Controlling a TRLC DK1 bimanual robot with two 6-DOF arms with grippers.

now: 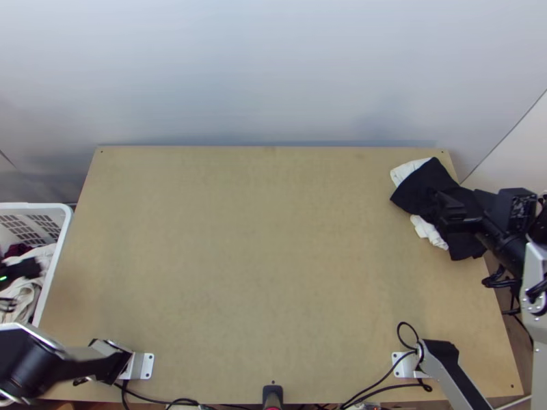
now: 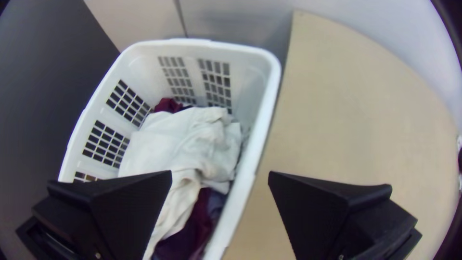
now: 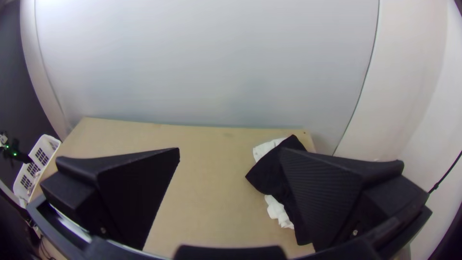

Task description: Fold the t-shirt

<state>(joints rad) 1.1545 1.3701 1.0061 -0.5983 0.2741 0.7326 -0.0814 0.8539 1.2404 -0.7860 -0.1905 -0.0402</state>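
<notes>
Beneath the left claw point(image 1: 22, 270), its wide fingers parted, a white plastic laundry basket with gridded walls point(image 2: 270, 101) holds rumpled white cloth point(image 2: 180, 139) and maroon fabric point(image 2: 195, 226). Beneath the right claw point(image 1: 443, 208), likewise spread, a black cloth garment point(image 1: 416, 191) overlies white fabric point(image 1: 429, 231) on the light wooden table point(image 1: 267, 239). Which piece is the t-shirt cannot be told.

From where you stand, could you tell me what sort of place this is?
Probably a robot laundry-folding station: a light wooden table, a white plastic basket holding crumpled clothes, and black and white cloths heaped at the table's far right.
</notes>
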